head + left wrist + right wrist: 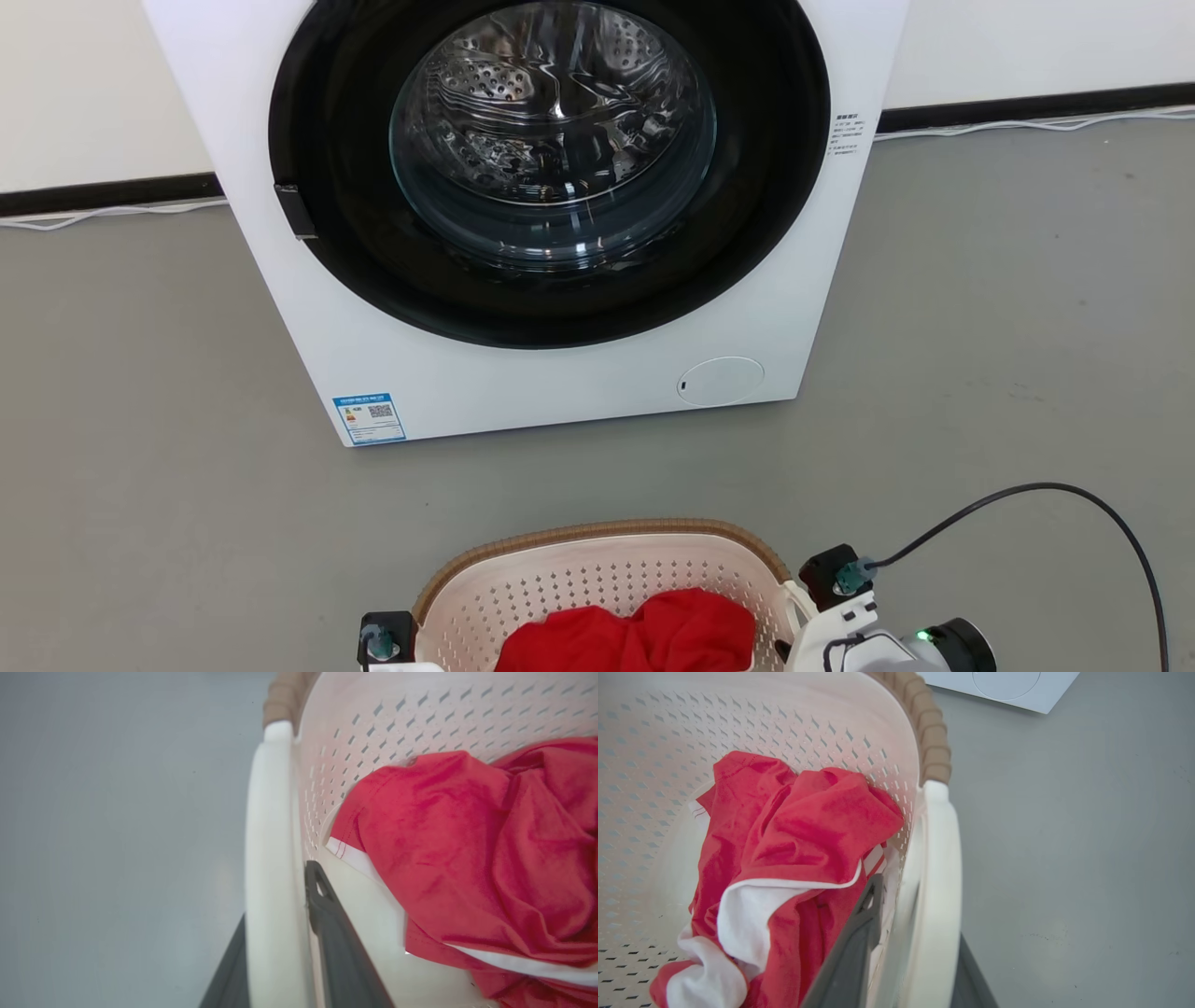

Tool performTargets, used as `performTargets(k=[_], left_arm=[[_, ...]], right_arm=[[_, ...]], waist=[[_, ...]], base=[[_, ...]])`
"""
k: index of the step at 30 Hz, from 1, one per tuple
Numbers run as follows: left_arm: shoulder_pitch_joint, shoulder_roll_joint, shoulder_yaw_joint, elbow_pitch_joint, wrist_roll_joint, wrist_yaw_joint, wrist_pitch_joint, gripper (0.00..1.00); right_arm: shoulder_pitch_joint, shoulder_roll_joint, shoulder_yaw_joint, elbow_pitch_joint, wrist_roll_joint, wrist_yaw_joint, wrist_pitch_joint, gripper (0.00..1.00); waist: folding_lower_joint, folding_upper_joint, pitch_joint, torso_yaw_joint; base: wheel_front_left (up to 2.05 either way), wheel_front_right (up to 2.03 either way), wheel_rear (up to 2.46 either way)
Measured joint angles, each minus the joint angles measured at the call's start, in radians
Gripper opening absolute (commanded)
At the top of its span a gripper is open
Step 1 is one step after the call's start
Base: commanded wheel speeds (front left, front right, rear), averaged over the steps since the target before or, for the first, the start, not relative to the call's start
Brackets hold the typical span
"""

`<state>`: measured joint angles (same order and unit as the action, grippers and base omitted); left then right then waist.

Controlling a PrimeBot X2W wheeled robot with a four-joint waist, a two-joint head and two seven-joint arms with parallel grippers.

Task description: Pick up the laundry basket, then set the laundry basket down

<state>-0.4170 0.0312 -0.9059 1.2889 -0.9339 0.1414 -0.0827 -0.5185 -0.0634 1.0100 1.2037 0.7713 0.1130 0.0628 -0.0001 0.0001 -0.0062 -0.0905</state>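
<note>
The laundry basket, cream perforated plastic with a brown woven rim, sits low at the bottom centre of the head view, just in front of the washing machine. A red and white garment lies crumpled inside it. My left gripper is shut on the basket's white left handle, one dark finger inside the wall and one outside. My right gripper is clamped the same way on the right handle. Whether the basket's bottom touches the floor is hidden.
A large white washing machine with a shut round glass door stands straight ahead on the grey floor. A black cable loops from my right wrist. A dark baseboard and thin white cords run along the far wall.
</note>
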Motion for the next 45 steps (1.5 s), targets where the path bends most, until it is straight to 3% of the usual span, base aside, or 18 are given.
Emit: performTargets(k=[31, 45], left_arm=[[-0.002, 0.002, -0.047, 0.001, -0.045, -0.001, -0.012, 0.0], [-0.201, 0.005, -0.041, 0.001, -0.051, 0.027, -0.104, 0.0]], right_arm=[[-0.02, 0.0, 0.066, 0.011, 0.053, 0.0, -0.014, 0.0], [-0.198, -0.005, 0.059, 0.044, 0.053, 0.0, -0.161, 0.0]], waist=[[0.0001, 0.0, 0.03, -0.004], [0.0001, 0.0, 0.245, -0.013]], base=[[0.0, 0.0, 0.0], [0.0, 0.0, 0.0]])
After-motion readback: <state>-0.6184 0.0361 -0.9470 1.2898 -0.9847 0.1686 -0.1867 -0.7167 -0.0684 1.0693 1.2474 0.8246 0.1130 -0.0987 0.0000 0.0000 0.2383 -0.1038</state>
